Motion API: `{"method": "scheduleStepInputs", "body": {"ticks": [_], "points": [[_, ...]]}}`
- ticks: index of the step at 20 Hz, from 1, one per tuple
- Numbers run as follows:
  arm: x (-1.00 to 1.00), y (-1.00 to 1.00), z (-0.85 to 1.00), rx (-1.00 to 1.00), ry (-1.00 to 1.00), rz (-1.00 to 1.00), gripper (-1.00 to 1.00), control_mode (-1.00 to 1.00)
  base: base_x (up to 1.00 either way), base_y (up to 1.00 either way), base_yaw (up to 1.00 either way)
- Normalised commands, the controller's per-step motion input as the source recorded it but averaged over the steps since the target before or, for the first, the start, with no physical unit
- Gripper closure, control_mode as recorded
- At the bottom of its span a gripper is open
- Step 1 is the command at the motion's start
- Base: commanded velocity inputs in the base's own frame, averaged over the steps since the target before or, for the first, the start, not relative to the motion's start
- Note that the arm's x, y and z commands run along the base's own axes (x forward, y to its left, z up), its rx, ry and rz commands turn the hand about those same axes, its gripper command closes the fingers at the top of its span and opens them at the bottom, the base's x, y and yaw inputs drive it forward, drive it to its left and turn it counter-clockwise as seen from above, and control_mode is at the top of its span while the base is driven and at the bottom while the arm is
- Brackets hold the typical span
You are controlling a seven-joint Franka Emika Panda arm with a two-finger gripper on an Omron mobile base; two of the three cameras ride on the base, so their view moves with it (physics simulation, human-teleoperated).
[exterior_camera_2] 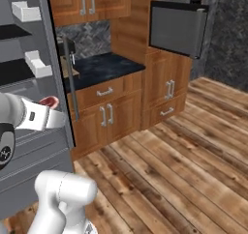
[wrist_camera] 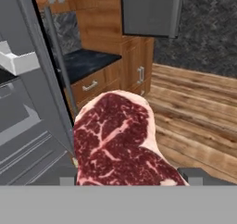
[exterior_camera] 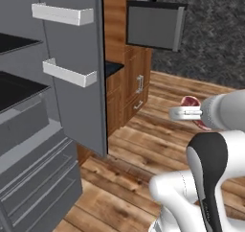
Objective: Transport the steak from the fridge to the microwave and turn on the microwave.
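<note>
The steak (wrist_camera: 118, 140), dark red with pale marbling, sits between my two fingertips, and my gripper (wrist_camera: 131, 177) is shut on it. It is carried in the air over the wood floor, with the steak (exterior_camera: 190, 101) showing past the hand and the gripper (exterior_camera: 181, 113) pointing left. From the other side, the steak (exterior_camera_2: 48, 101) shows above the gripper (exterior_camera_2: 60, 116). The fridge (exterior_camera: 28, 130) stands open at left, its door (exterior_camera: 81, 82) carrying white bins. The microwave (exterior_camera: 153, 27) hangs high in the wooden cabinets ahead, its door seemingly swung partly out.
The open fridge door (exterior_camera_2: 53, 59) with its long bar handle (exterior_camera_2: 71, 78) stands close on my left. A dark counter (exterior_camera_2: 101, 66) over wooden drawers lies between the fridge and the microwave column (exterior_camera_2: 167, 97). Wood floor (exterior_camera_2: 184, 170) stretches to the right toward a dark stone wall.
</note>
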Motion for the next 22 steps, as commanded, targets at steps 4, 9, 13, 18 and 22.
{"method": "scheduleStepInputs", "body": {"ticks": [4,9,13,18,22], "points": [[0.0,0.0,0.0,0.0,0.0,0.0,1.0,1.0,0.4,-0.27,-0.13],[0.0,0.0,0.0,0.0,0.0,0.0,1.0,1.0,0.55,-0.39,-0.09],[0.0,0.0,0.0,0.0,0.0,0.0,1.0,1.0,0.54,-0.45,-0.07],[0.0,0.0,0.0,0.0,0.0,0.0,1.0,1.0,0.58,-0.5,-0.06],[0.0,0.0,0.0,0.0,0.0,0.0,1.0,1.0,0.54,-0.56,-0.01]]}}
